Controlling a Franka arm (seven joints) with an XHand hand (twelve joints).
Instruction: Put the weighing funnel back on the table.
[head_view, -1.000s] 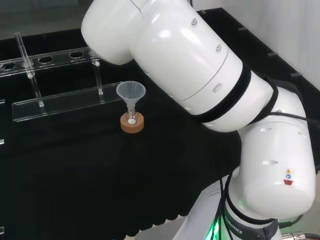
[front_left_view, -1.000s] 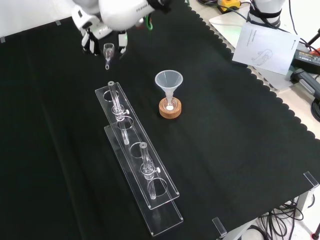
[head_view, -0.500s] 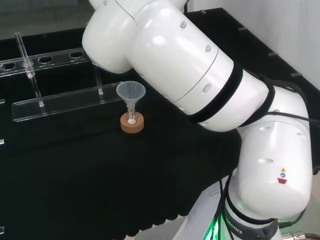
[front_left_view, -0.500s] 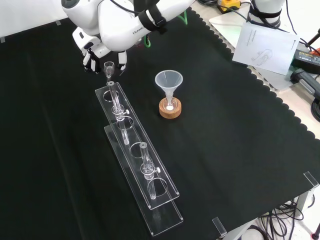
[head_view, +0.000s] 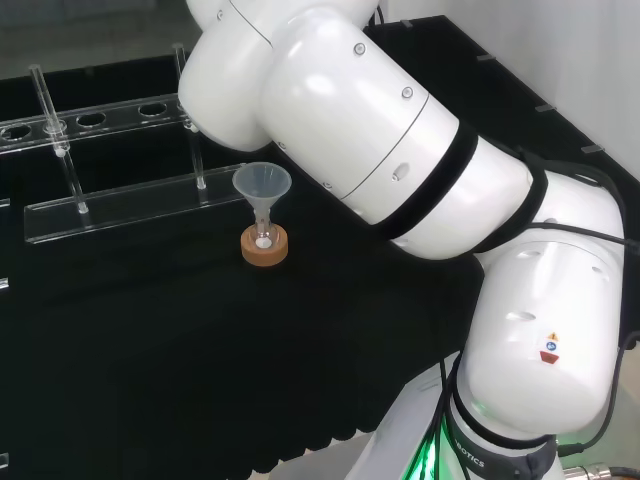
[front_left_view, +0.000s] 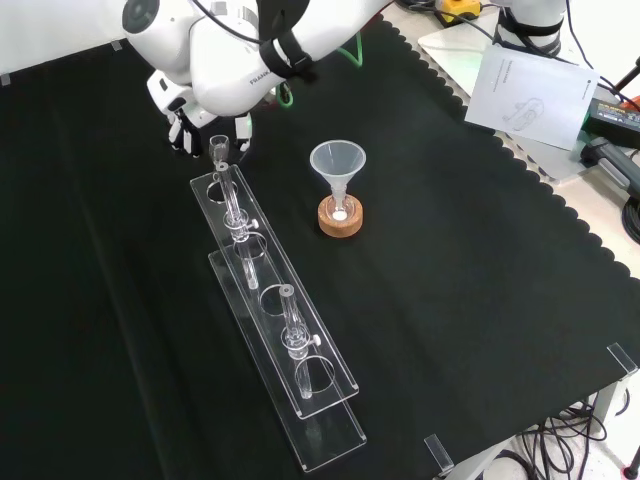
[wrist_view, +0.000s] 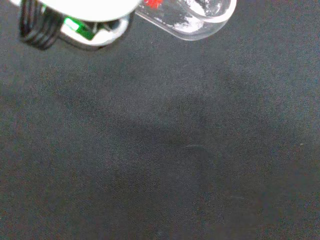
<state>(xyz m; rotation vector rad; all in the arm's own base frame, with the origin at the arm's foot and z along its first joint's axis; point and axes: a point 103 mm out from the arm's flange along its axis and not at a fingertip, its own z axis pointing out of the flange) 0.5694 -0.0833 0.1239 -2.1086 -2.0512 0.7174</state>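
A: Status?
B: Front view: hand (front_left_view: 178, 118) at the far end of the desk (front_left_view: 480, 300). Fingers (front_left_view: 243, 132) look clamped on the weighing funnel (front_left_view: 218, 148), stem down, seemingly not yet touching down.
A: Clear to set it down?
B: No. The tube rack (front_left_view: 272, 322) end is right in front of it, upright tube (front_left_view: 231, 200) just beside the stem. Shift to bare desk left of the rack, go low, lay it on its side, then spread the fingers.
A: The funnel (front_left_view: 338, 162)?
B: On its cork ring (front_left_view: 340, 216), well apart. White residue (wrist_view: 187, 21) in the scoop, so no tipping.
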